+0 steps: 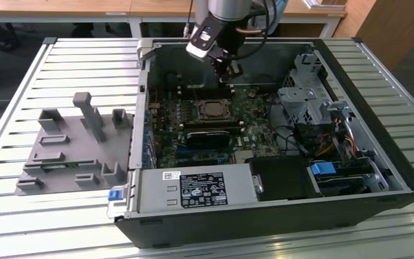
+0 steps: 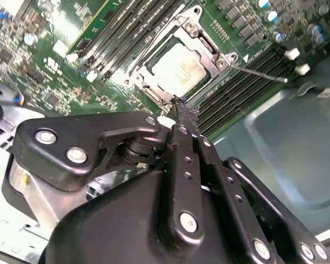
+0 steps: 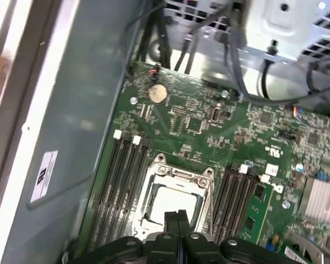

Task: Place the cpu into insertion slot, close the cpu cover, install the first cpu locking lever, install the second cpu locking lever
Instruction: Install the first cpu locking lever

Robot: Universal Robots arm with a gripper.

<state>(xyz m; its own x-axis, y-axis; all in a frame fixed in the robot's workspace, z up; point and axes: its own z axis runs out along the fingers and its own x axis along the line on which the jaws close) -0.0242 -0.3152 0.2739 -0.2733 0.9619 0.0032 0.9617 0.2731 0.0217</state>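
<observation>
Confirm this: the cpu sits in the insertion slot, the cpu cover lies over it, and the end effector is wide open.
Wrong on one count: the end effector is shut, fingers pressed together, as the first wrist view shows. The cpu does sit in the insertion slot, with the cpu cover over it.

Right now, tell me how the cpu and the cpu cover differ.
The cpu is a solid, plain pale-grey square; the cpu cover is an open frame with a large window. The cpu sits in the middle; the cpu cover rings it. Both are silvery metal, square, and appear to lie flat.
</observation>
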